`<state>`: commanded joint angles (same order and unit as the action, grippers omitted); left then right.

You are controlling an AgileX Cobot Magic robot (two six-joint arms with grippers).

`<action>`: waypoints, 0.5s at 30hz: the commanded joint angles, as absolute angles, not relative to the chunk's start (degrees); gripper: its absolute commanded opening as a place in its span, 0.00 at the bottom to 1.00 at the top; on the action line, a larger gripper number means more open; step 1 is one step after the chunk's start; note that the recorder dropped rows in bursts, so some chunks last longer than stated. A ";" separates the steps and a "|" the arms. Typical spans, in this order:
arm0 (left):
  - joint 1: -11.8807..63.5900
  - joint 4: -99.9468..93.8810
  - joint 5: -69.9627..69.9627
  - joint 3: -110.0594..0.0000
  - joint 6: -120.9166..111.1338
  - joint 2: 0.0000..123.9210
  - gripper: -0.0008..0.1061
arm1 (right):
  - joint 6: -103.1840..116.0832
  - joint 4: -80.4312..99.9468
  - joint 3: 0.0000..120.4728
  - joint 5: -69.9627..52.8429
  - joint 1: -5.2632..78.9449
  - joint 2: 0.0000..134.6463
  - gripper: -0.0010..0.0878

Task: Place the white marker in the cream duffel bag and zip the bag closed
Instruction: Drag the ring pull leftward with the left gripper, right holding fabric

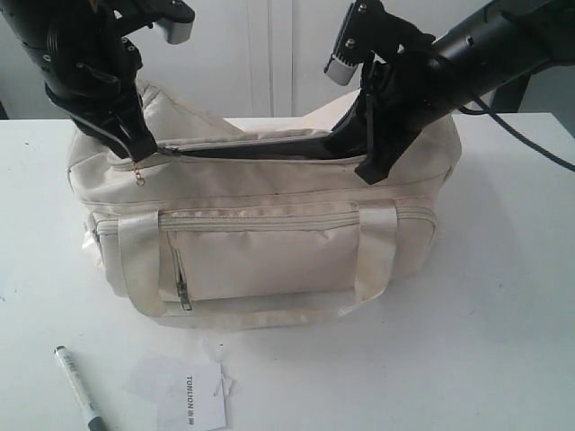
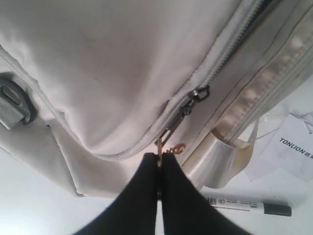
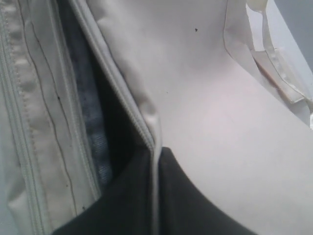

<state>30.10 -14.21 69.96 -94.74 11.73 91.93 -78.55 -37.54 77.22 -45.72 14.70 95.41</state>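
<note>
The cream duffel bag (image 1: pixel 269 233) stands mid-table with its curved top zipper (image 1: pixel 260 153) open, dark lining showing. The white marker (image 1: pixel 78 388) with its black cap lies on the table in front of the bag's left end, outside it; in the left wrist view the white marker (image 2: pixel 247 204) lies below the strap. My left gripper (image 2: pixel 160 161) is shut on the gold zipper pull (image 2: pixel 159 149) at the bag's left end. My right gripper (image 3: pixel 155 156) is shut on the zipper-edge fabric (image 3: pixel 146 128) of the opening near the bag's right end.
A white paper tag (image 1: pixel 187 393) with printed text lies on the table in front of the bag, right of the marker. A front zip pocket (image 1: pixel 260 260) and two shiny straps (image 1: pixel 139 260) face the camera. A dark end clip (image 2: pixel 14 103) shows at the bag's end.
</note>
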 joint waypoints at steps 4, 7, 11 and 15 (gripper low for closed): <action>29.81 -14.34 69.96 -94.74 11.73 91.93 0.01 | -78.55 -37.54 77.22 -45.79 14.71 95.41 0.01; 29.81 -14.99 69.96 -94.74 11.73 91.93 0.01 | -78.55 -37.54 77.22 -45.79 14.71 95.41 0.01; 29.66 -15.90 69.96 -94.74 11.73 91.93 0.01 | -78.18 -37.54 77.22 -45.75 14.71 95.41 0.01; 27.97 -15.15 69.96 -94.74 11.73 91.93 0.01 | -78.18 -37.54 77.22 -45.75 14.71 95.41 0.01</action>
